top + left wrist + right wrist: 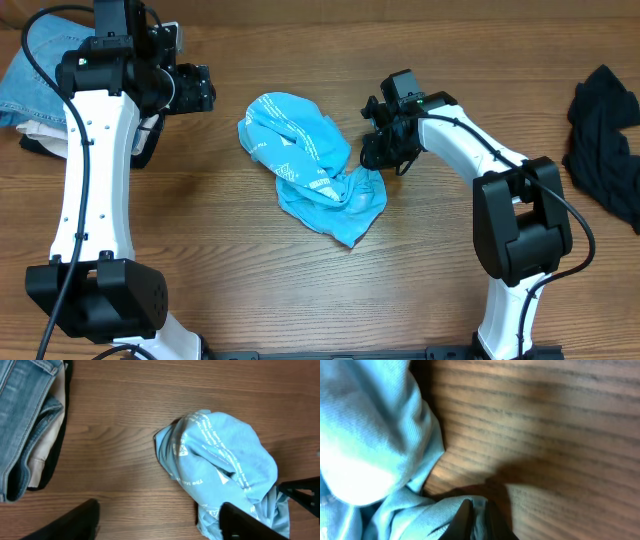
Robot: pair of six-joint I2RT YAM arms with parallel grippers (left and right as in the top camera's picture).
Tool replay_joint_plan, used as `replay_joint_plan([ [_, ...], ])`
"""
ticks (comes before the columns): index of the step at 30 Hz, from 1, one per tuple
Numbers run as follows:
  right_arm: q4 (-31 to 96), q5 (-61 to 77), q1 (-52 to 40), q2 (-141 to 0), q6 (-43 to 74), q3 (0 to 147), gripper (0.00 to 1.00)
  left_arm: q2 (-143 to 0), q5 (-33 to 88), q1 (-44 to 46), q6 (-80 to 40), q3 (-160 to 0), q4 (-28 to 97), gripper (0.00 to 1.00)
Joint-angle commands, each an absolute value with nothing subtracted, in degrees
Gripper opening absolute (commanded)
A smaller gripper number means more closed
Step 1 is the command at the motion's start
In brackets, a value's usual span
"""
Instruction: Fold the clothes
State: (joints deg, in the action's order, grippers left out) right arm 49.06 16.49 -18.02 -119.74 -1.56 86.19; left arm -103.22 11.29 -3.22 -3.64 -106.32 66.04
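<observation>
The sky-blue T-shirt (pixel 310 165) lies crumpled in a heap at the table's middle, white lettering showing. It also shows in the left wrist view (pixel 220 460) and the right wrist view (pixel 365 435). My right gripper (pixel 383 152) is low at the shirt's right edge, its fingers (pixel 477 510) shut on a fold of the blue cloth. My left gripper (pixel 200 88) hangs above the table to the left of the shirt, jaws (pixel 160 525) open and empty, one finger over the shirt's edge in view.
A pile of folded clothes with blue jeans (pixel 35 70) on top lies at the far left, also in the left wrist view (pixel 25 420). A dark garment (pixel 605 140) lies at the far right edge.
</observation>
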Motion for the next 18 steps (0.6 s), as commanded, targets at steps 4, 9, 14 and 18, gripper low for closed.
replay_joint_plan([
  [4,64.95,16.58,-16.36,-115.07,-1.87,114.32,0.04,-99.83,8.78,3.38,3.97,-107.04,62.61,0.75],
  [9,72.64,15.20,-16.36,-115.07,-1.87,137.05,0.04,-93.82,9.04,9.58,11.31,-107.04,61.82,0.79],
  [14,72.62,15.07,-16.32,-115.07,-1.67,138.39,0.04,-92.38,10.17,17.72,18.52,-107.02,66.30,0.78],
  [18,72.55,15.07,-16.32,-115.09,-1.67,138.39,0.04,-95.11,9.96,24.51,19.05,-106.98,66.83,0.75],
])
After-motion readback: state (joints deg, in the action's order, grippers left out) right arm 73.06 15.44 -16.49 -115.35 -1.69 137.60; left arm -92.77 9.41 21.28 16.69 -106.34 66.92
